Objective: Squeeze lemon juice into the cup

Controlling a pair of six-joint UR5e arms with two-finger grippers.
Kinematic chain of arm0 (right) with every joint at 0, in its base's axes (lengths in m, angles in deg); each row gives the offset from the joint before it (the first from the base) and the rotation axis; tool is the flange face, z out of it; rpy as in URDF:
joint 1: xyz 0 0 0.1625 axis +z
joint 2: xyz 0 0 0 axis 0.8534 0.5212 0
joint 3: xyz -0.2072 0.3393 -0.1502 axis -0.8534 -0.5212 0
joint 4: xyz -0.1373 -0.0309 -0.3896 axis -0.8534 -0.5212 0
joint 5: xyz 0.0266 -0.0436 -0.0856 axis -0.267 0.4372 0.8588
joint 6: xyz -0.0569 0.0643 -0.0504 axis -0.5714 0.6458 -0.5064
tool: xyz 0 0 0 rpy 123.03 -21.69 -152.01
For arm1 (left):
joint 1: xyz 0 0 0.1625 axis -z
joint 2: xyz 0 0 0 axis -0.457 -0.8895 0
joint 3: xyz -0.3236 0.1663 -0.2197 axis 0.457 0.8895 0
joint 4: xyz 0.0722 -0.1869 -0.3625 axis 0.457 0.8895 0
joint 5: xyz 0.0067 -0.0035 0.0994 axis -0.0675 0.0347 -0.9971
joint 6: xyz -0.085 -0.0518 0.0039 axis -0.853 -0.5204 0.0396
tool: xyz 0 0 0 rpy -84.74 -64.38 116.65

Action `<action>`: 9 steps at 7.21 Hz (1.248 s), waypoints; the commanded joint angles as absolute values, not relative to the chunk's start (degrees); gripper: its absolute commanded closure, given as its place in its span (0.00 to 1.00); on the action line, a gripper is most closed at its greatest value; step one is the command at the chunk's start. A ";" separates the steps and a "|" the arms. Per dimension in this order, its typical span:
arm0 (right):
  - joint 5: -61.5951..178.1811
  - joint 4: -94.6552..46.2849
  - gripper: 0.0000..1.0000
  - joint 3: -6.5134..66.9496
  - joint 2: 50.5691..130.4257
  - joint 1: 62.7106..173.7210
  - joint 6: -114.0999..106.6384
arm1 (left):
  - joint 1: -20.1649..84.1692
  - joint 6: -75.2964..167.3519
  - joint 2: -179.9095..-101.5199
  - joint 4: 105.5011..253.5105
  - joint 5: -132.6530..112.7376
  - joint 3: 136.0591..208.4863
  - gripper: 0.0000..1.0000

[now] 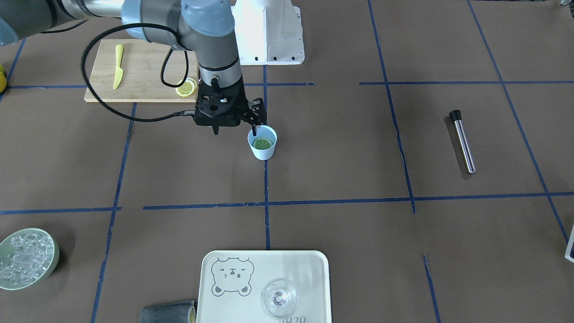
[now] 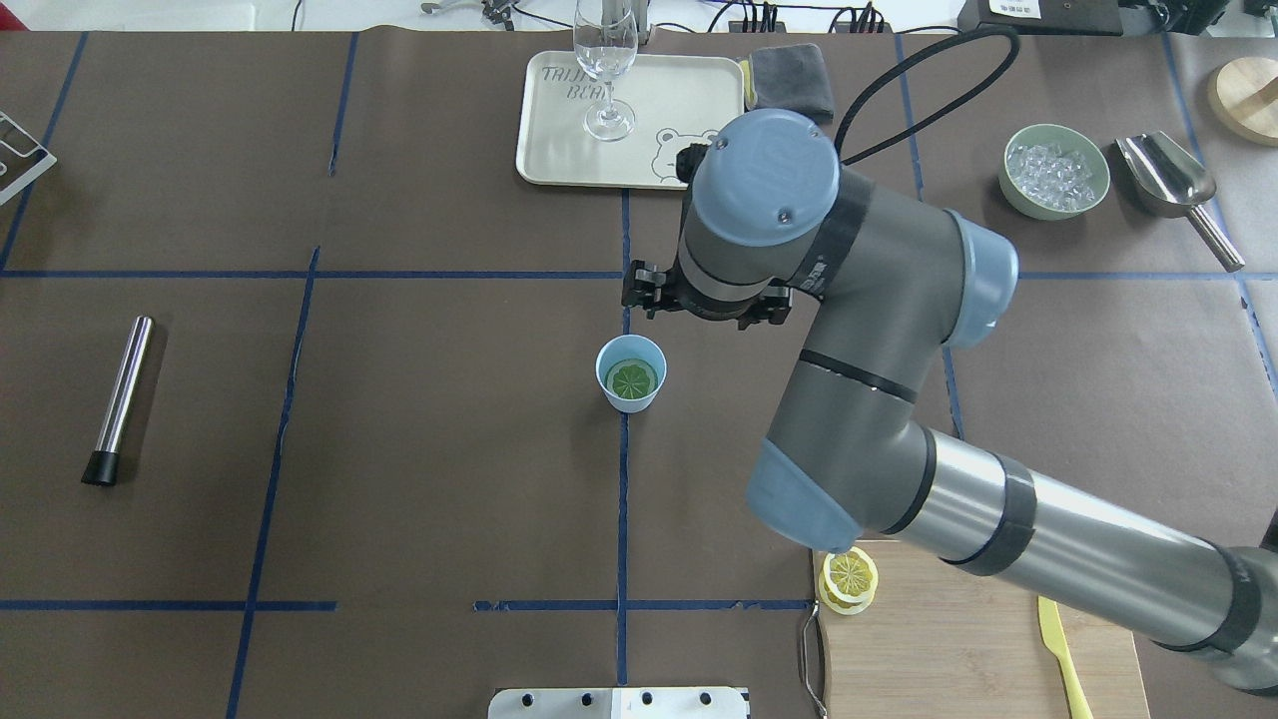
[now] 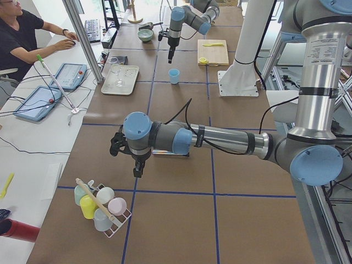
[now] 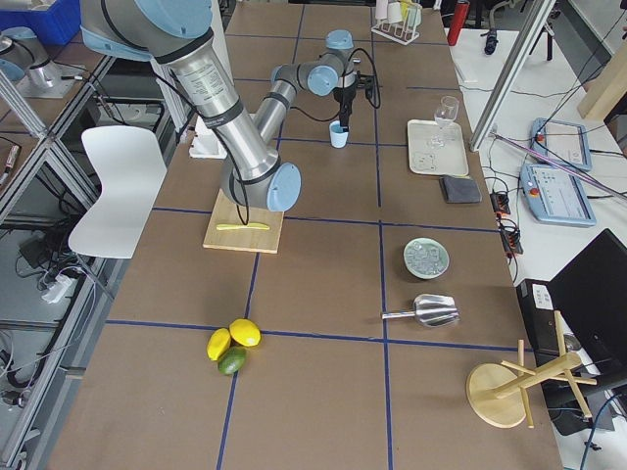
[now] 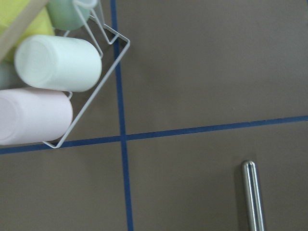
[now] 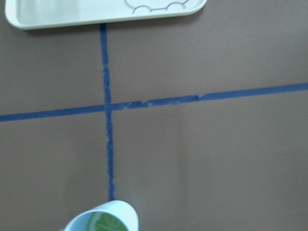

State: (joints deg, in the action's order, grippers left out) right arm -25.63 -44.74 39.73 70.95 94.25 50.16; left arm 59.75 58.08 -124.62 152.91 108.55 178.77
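Note:
The light-blue cup (image 1: 262,143) stands on the brown table on a tape line. A green lime slice (image 1: 263,143) lies flat inside it. The cup (image 2: 631,373) and the slice (image 2: 633,379) also show in the overhead view, and the cup's rim (image 6: 103,216) shows in the right wrist view. My right gripper (image 1: 235,131) is open and empty, beside the cup on its left in the front view, fingertips well above the rim. My left gripper (image 3: 135,159) shows only in the exterior left view, far from the cup; it is open.
A cutting board (image 1: 143,58) holds stacked lemon slices (image 1: 186,87) and a yellow knife (image 1: 118,66). A tray (image 1: 314,269) carries a clear glass (image 1: 279,297). A bowl of ice (image 1: 27,258), a metal muddler (image 1: 463,141) and a rack of cups (image 3: 102,206) are further off.

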 commanded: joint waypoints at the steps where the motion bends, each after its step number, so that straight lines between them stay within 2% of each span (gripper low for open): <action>1: -31.60 -45.53 0.00 43.56 77.88 102.84 37.22 | 55.17 57.86 -130.23 139.05 102.84 183.59 0.00; 3: -36.87 -45.17 0.00 44.01 84.29 111.10 25.10 | 53.33 58.03 -138.21 124.75 102.54 183.52 0.00; 4: -39.77 -45.17 0.00 44.01 87.28 115.67 18.59 | 50.88 58.12 -138.87 123.10 102.72 183.00 0.00; 7: -48.57 -45.17 0.00 43.40 95.64 127.03 0.90 | 40.86 58.12 -138.43 125.00 103.24 175.81 0.00; 9: -49.20 -45.09 0.00 43.48 96.36 128.45 -0.46 | 37.60 58.03 -138.35 132.53 103.51 169.50 0.00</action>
